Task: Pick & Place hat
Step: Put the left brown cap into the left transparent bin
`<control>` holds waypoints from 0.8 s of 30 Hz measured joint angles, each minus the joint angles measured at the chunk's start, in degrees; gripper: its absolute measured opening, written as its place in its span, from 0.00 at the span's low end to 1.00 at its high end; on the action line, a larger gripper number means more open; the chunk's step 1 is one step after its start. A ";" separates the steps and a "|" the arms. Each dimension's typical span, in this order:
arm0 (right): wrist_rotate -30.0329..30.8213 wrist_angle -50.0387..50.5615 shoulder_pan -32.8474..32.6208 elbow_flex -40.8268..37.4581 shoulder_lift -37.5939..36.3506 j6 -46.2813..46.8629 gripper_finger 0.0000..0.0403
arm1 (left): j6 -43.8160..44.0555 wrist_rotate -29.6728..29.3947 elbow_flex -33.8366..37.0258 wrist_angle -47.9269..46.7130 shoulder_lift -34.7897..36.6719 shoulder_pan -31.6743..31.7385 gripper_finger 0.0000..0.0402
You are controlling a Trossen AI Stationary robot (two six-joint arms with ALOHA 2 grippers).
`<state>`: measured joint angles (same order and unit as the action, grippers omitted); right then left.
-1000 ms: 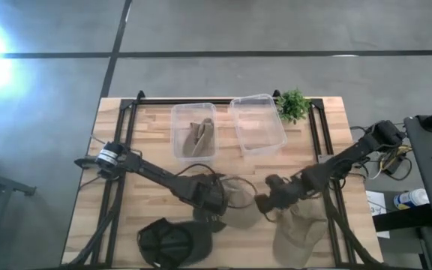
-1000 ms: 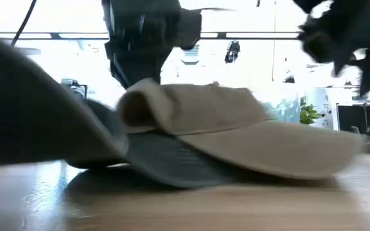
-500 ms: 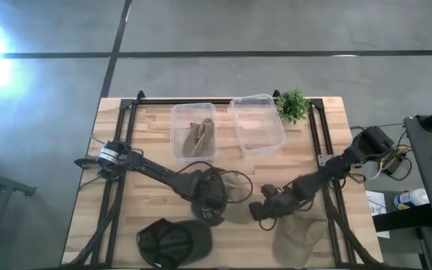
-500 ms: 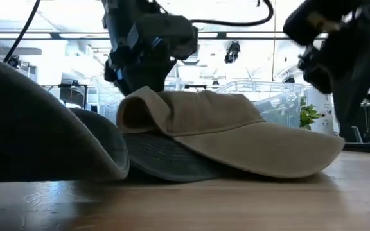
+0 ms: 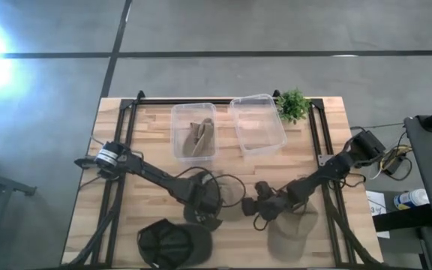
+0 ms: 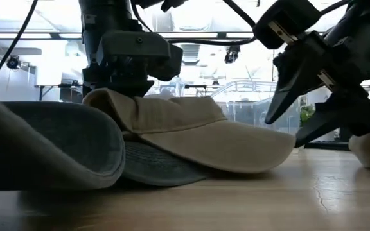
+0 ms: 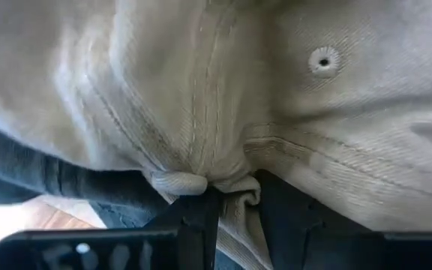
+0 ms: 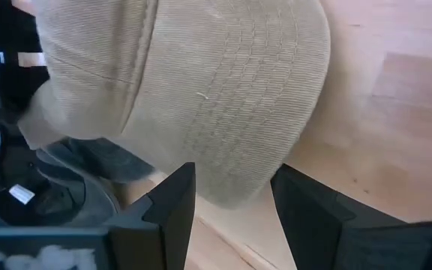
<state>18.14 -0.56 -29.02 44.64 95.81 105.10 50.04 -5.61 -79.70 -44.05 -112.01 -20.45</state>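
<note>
Clearly, the tan corduroy baseball cap (image 6: 191, 131) lies near the middle of the light wooden surface (image 5: 126, 142), resting partly on a dark grey-green cap (image 6: 153, 163) beneath it. The left hand (image 7: 235, 199) is closed on a pinch of the tan cap's fabric at the crown's rear edge, as the left wrist view shows, with cloth bunched between the two dark fingers (image 7: 201, 214). The right hand (image 8: 227, 199) is held partly open, its fingers spread either side of the tan cap's brim, not touching it as far as can be seen.

The cap is judged light and soft: the crown is likely to fold and sag wherever it is lifted, while the brim should be stiffer and keep its shape. A hold on the brim edge or on a thick seam of the crown is judged the surest, since thin cloth alone may slip out.

Nearby, a black cap (image 5: 172, 241) lies at the surface's near edge by the left arm, and another tan cap (image 5: 291, 232) lies close beside the right hand. Two clear plastic bins (image 5: 257, 124) stand at the far side, one holding folded tan fabric (image 5: 197, 139), with a small green plant (image 5: 292, 103) beside them. The grey-green cap underneath could be dragged along, and the arms work close together.
</note>
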 joint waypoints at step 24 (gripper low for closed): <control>-0.91 -12.57 4.58 0.15 -4.05 -27.46 0.28 | -1.95 -6.74 0.13 4.19 4.26 -0.36 0.22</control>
<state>17.23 -13.13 -24.45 44.80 91.76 77.64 48.10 -12.35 -79.57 -39.86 -107.74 -20.80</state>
